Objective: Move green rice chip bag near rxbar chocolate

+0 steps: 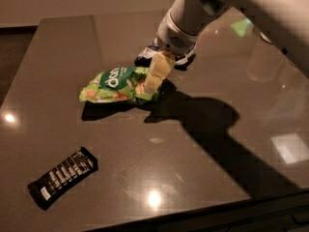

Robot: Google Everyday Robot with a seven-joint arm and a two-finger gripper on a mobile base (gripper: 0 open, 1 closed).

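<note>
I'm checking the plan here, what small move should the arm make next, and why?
Probably lower slightly and grasp the bright green glossy snack bag: the end effector sits at its right end, and the slim black bar wrapper lies well away, nearer the camera.

Gripper (148, 85) at bag (113, 84), crumpled wrapper just beyond
</note>
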